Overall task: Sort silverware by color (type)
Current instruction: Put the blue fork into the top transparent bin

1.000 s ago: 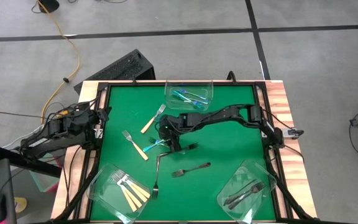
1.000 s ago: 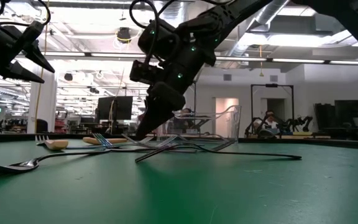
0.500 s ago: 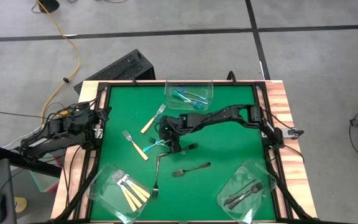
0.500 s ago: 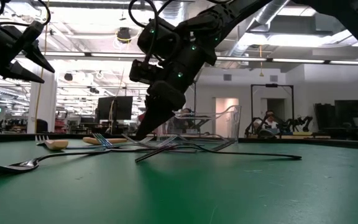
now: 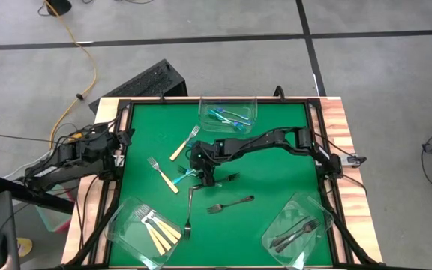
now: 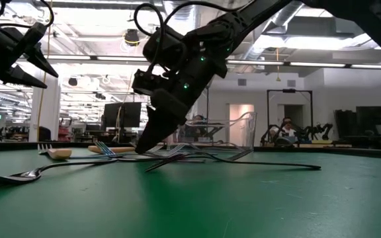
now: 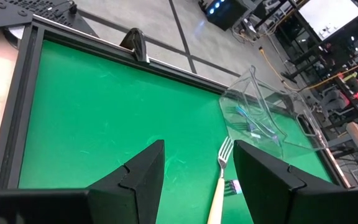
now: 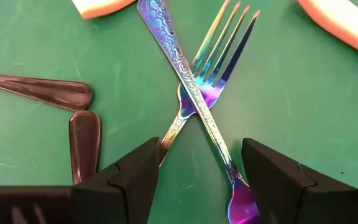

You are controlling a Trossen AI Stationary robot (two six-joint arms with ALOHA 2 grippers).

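The right gripper (image 8: 194, 171) hangs with jaws open over two crossed iridescent blue forks (image 8: 197, 87) at the centre of the green worktop (image 5: 276, 180). Closing here could, I judge, pinch both forks or skid one away. The left gripper (image 7: 194, 171) waits open at the left edge.

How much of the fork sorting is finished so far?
Partly done. Three clear tubs already hold forks: blue ones in the far tub, cream-handled ones in the near-left tub, dark ones in the near-right tub. In hand: the right gripper hangs open over two crossed iridescent blue forks. Left on the green mat: those, two cream forks and three dark forks. The left gripper waits at the edge.
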